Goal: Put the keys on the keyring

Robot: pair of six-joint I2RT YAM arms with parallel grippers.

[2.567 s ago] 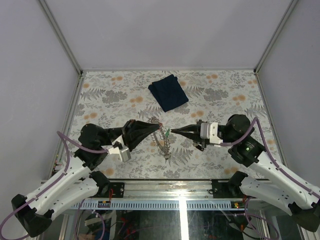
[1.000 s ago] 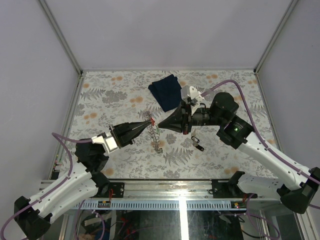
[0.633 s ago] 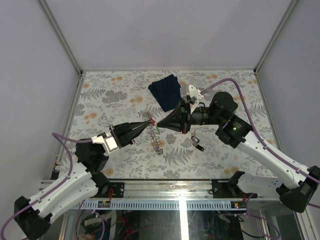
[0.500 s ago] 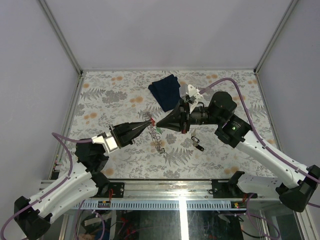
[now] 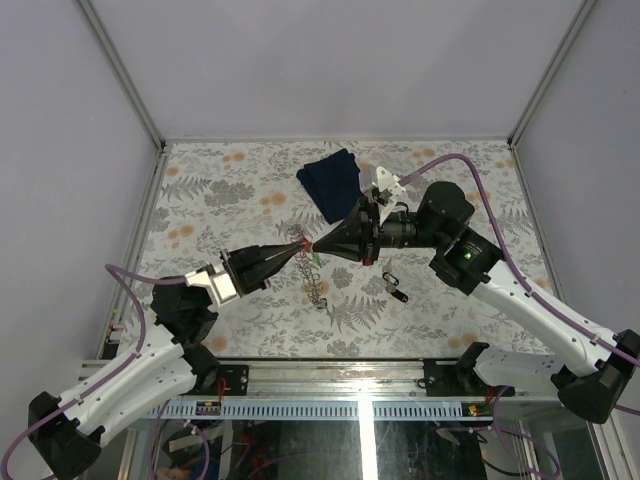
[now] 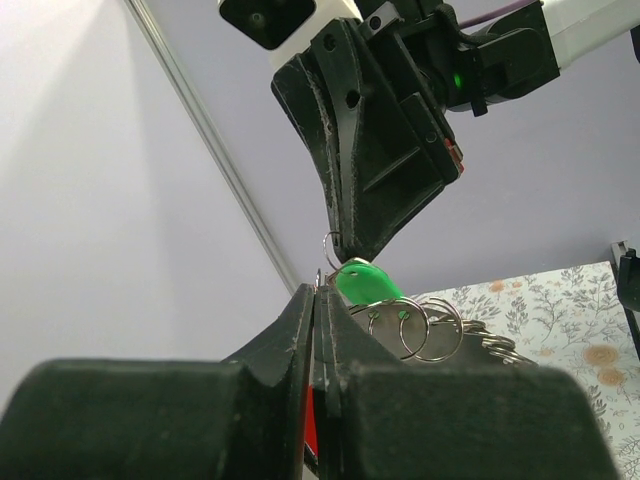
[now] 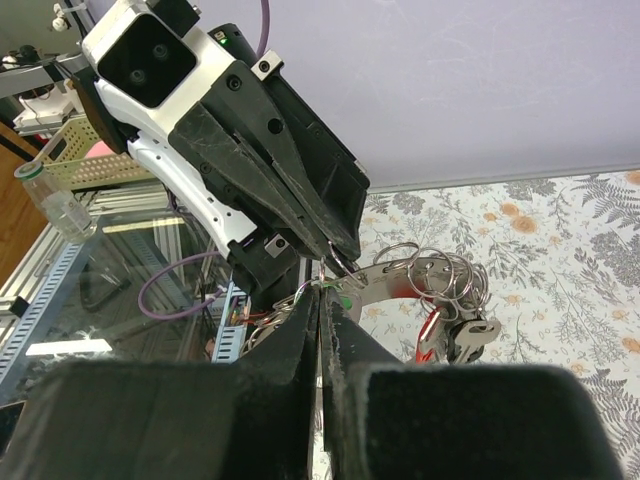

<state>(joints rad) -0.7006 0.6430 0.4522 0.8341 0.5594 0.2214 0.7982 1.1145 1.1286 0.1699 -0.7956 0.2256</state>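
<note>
The keyring [image 5: 313, 282] hangs in the air near the blue cloth [image 5: 337, 184], on the arms' side. The left gripper [image 5: 298, 243] pinches it shut. The right gripper [image 5: 316, 246], tip to tip with it, is closed on a green key [image 6: 365, 282]. Below is a flowery table [image 5: 220, 200], with plain pale walls [image 5: 330, 60] around.
</note>
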